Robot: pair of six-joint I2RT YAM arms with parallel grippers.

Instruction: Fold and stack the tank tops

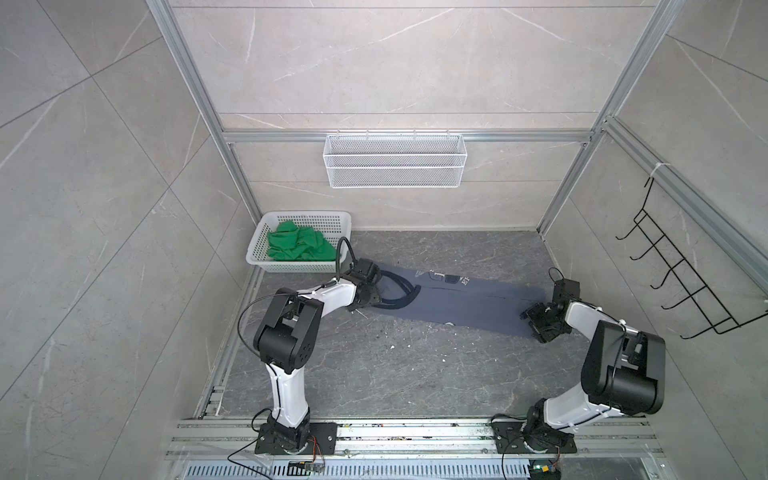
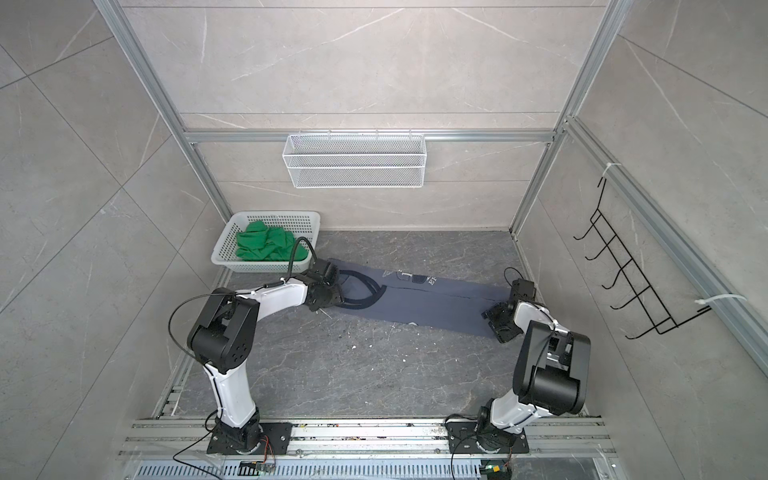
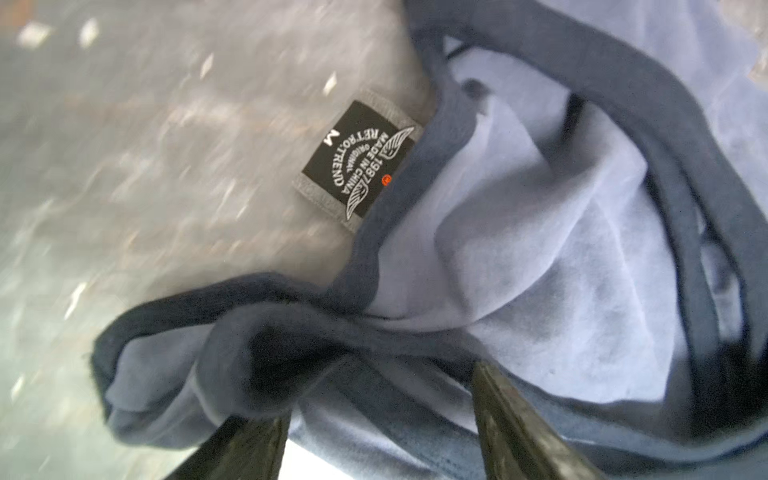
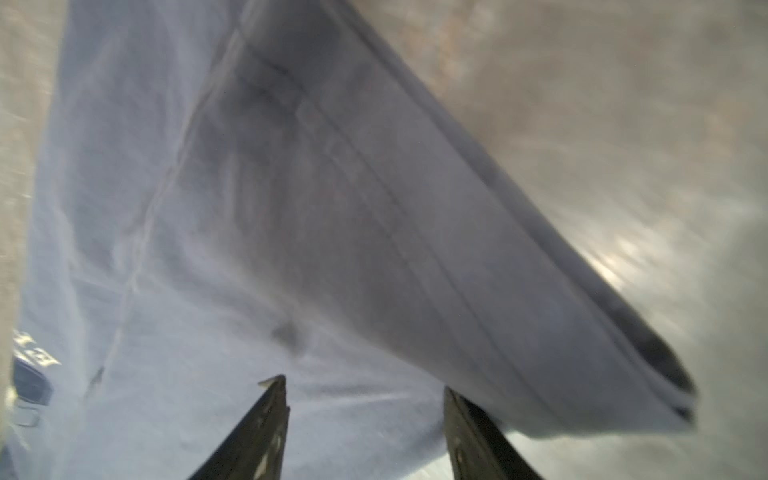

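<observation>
Tabletop point(image 1: 374, 374): dark marbled slab inside your pale tiled cell.
Slate-blue tank top point(image 1: 469, 305): lies as a long narrow strip across the middle, neckline to the left and hem to the right.
Basket point(image 1: 259, 253): white, back left corner.
Green tank top point(image 1: 299, 247): crumpled inside the basket.
Left gripper point(image 3: 380, 392): your jaws stand apart, bunched strap cloth at the tips.
Right gripper point(image 4: 365, 384): jaws apart over the hem end.
Neck tag point(image 3: 357, 160): black, marked M.

Matt slate-blue cloth tank top point(image 1: 465, 301) — veined stone-look tabletop point(image 1: 374, 365), perforated white plastic basket point(image 1: 291, 264)
</observation>
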